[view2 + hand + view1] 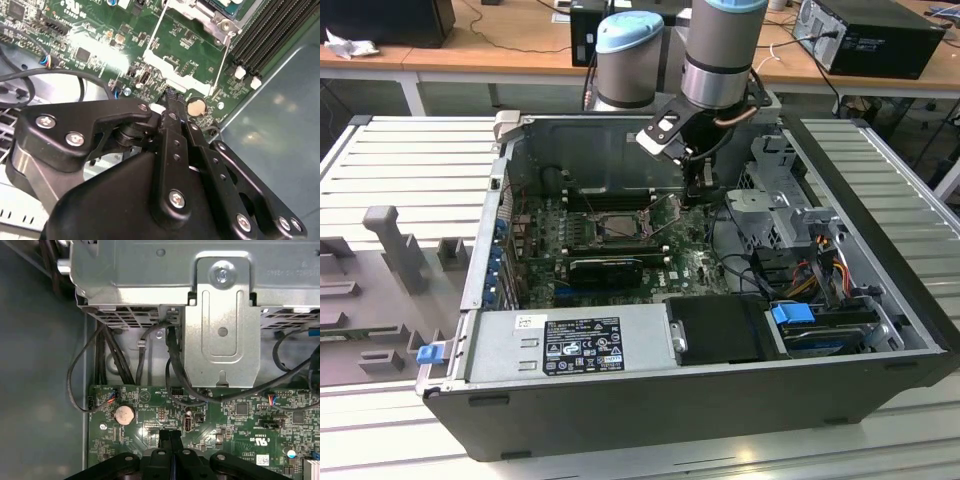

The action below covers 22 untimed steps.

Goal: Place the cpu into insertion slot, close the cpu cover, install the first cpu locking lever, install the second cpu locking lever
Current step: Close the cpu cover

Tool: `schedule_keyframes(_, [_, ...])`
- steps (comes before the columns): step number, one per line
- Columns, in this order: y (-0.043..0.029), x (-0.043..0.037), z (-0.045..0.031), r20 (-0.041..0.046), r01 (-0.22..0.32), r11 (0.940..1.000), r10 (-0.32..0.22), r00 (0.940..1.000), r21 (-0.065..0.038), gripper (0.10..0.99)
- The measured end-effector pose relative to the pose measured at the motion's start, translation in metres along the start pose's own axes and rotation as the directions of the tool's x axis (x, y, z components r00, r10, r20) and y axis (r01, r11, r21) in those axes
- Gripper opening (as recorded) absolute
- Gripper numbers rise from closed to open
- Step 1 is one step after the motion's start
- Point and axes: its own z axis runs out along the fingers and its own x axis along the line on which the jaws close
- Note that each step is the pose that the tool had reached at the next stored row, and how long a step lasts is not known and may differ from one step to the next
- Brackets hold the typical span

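Presently one hand [170,434], fingers pressed together holding nothing, above one green motherboard [240,432], one insertion slot [608,226] nearby

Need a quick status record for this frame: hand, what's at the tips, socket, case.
hand: shut, nothing visible between the fingertips
hand position: low over the motherboard, inside the computer case
nearest part: raised cpu cover, beside the fingertips in the second wrist view
insertion slot: to the exterior view's left of the hand, not touched
metal drive cage: past the board's edge, with black cables running beneath it
case state: side open, lying flat
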Motion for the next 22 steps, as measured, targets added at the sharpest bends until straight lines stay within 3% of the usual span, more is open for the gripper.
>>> schedule_keyframes(2, [-0.0009, 0.0, 0.0005, 0.0002, -0.001, 1.0, 0.001, 1.0, 0.009, 0.106])
schedule_keyframes(4, [-0.0029, 0.0, 0.0007, 0.0, 0.0, 0.9999, 0.0, 1.0, 0.011, 0.106])
schedule_keyframes(22, [-0.0247, 0.0001, 0.0004, 0.0, -0.001, 0.9999, 0.001, 1.0, 0.011, 0.106])
